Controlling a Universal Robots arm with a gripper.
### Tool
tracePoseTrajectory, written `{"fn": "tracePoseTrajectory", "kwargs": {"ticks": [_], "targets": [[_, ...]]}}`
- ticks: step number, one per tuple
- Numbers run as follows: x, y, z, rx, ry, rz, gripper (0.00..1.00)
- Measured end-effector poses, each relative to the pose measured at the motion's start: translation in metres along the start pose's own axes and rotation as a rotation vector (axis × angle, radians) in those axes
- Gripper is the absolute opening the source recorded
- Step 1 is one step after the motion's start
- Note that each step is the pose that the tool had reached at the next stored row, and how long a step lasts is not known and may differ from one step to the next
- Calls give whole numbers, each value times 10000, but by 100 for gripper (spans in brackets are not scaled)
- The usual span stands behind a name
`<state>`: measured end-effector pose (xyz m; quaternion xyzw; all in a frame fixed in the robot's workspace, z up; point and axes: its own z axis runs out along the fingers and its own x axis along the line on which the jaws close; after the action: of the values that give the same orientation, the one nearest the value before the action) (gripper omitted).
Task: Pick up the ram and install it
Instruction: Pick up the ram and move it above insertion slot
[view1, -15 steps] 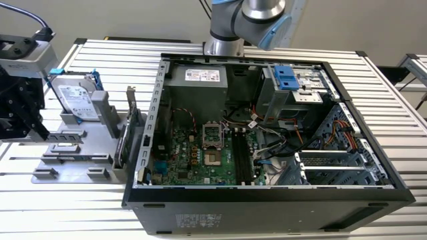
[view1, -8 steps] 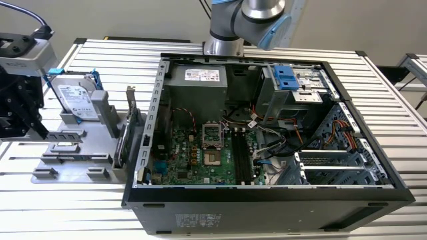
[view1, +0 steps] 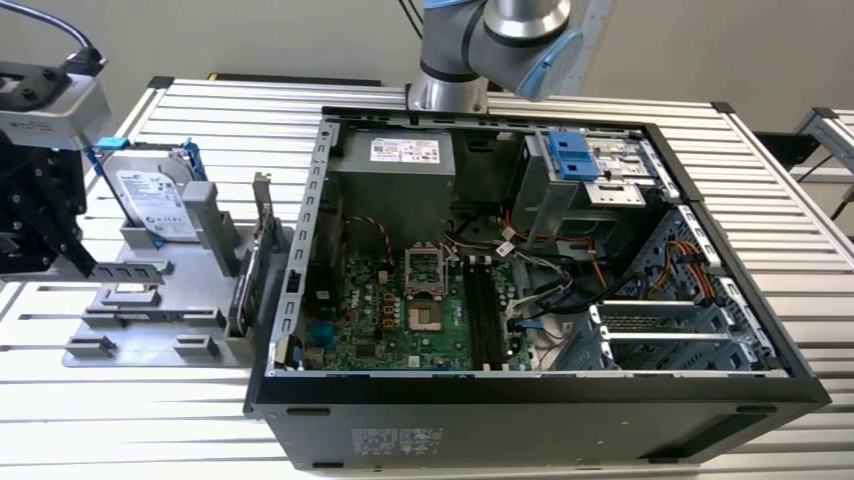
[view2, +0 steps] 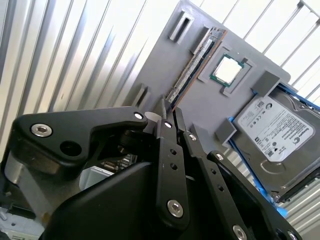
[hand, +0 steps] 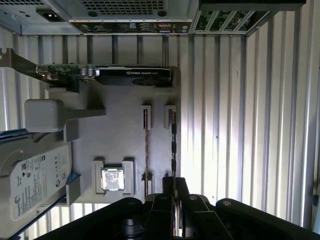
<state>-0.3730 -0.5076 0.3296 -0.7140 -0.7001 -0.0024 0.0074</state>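
Count from my end: one arm (view1: 501, 40), one gripper (view1: 78, 262), one open computer case (view1: 534, 420), one grey tray (view1: 147, 330), one hard drive (view1: 150, 200), one graphics card (view1: 260, 260), one processor chip (hand: 112, 179), and what I read as two memory sticks. In the exterior view the case sits centre frame on the slatted table (view1: 787, 220). The tray is at the exterior view's left, and the gripper hangs over the tray's outer side at the far left edge of the frame. The drive and the card both stand upright on the tray, with the card nearest the case. In the first wrist view the second stick (hand: 146, 147) stands on edge in its brackets just beside the chip's pocket. The ram (hand: 173, 145) runs parallel to it along the tray's edge, and its near end disappears at the gripper (hand: 175, 182). In the second wrist view the fingers (view2: 167, 150) are drawn almost together with only a sliver of a gap. The ram (view2: 196, 62) comes straight out from between the tips, so I read it as clamped on the stick's end. The bracket pair (view2: 181, 26) at the tray edge looks empty there. I can't tell how far the ram sits above the tray. The ram is at the tray, well apart from the case.
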Motion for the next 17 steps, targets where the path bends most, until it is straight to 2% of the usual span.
{"fn": "tracePoseTrajectory", "kwargs": {"ticks": [17], "targets": [[0,0,-51,1,-1,-2,0]]}}
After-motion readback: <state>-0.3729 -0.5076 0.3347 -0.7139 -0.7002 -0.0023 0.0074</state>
